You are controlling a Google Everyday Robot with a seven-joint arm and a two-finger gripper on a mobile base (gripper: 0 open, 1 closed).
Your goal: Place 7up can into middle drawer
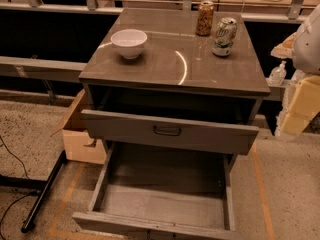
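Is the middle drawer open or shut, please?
Open: middle drawer pulled far out, its floor showing. Gripper at right edge.

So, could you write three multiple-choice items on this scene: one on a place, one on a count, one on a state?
1. Where is the 7up can? A) on the cabinet top B) inside a drawer C) on the floor
2. How many cans? A) one B) two C) three
3. The middle drawer is A) shut B) pulled out C) taken off

1A, it stands right of the bowl, far from the pincer at the right edge; 2B, it and the brown-orange can; 3B, its grey floor shows.
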